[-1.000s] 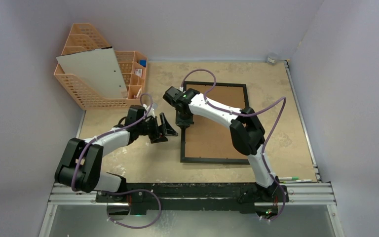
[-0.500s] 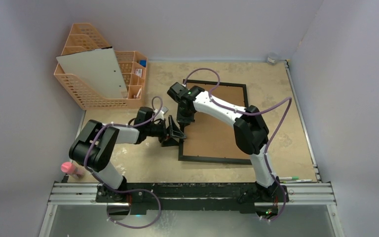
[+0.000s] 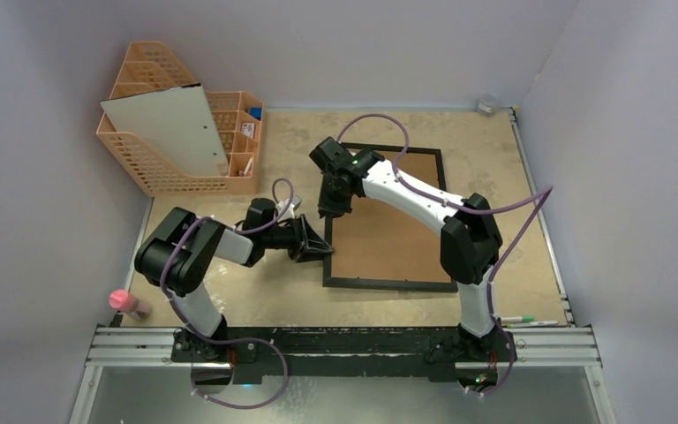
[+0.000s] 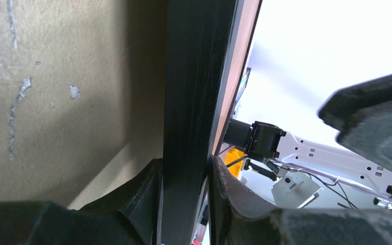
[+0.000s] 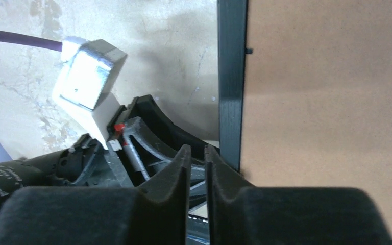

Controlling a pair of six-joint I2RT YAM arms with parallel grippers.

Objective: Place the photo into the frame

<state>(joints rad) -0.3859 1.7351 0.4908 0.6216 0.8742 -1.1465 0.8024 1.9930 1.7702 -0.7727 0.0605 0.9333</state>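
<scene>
The frame point(image 3: 384, 284) lies on the table with its brown back board up, inside a thin black border. My left gripper point(image 3: 320, 248) reaches in low from the left. In the left wrist view the black border point(image 4: 194, 76) runs between the fingers, and my left gripper point(image 4: 186, 171) is shut on it, one finger on each side. My right gripper point(image 3: 327, 211) hovers over the same left border point(image 5: 232, 76), further back. Its fingers point(image 5: 175, 168) stand a narrow gap apart around nothing, so my right gripper point(image 5: 197, 151) is open. The photo is out of view.
An orange basket organiser point(image 3: 154, 163) holding a white board point(image 3: 169, 128) stands at the back left. A pink object point(image 3: 124, 301) lies near the front left edge, pens point(image 3: 525, 320) lie at the front right, and a small round item point(image 3: 487, 104) sits in the back right corner.
My left arm has swung right to the frame's left edge and closed its jaws on the border. My right gripper has risen above that border and parted slightly.
</scene>
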